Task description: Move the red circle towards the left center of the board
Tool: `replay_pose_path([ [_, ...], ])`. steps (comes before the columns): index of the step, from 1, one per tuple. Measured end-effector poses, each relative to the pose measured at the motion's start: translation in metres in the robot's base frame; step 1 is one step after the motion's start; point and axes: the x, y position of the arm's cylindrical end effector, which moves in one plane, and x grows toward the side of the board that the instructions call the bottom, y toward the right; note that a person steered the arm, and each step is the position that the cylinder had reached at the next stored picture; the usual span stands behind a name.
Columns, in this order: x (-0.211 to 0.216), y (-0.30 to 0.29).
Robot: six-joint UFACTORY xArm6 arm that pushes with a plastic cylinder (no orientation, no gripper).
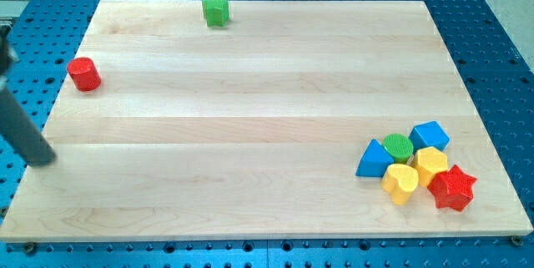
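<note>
The red circle [84,74] is a short red cylinder standing near the left edge of the wooden board [250,126], in its upper part. My dark rod comes in from the view's left edge and slants down; my tip [43,160] rests at the board's left edge, below the red circle and a little to its left, well apart from it. A green star-shaped block [216,11] stands at the board's top edge.
A cluster sits at the lower right: a blue triangle [375,159], a green circle [398,145], a blue block [430,135], a yellow heart [401,182], a yellow block [431,164] and a red star [453,188]. Blue perforated table surrounds the board.
</note>
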Motion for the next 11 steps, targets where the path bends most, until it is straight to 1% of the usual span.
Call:
replay_pose_path([
  [1, -0.003, -0.003],
  [2, -0.062, -0.003],
  [3, -0.131, -0.003],
  [4, -0.156, 0.052],
  [5, -0.122, 0.154],
  [6, -0.157, 0.144],
  [7, -0.186, 0.078],
  [8, -0.165, 0.033],
  [9, -0.131, 0.079],
  [10, -0.112, 0.121],
  [11, -0.136, 0.028],
])
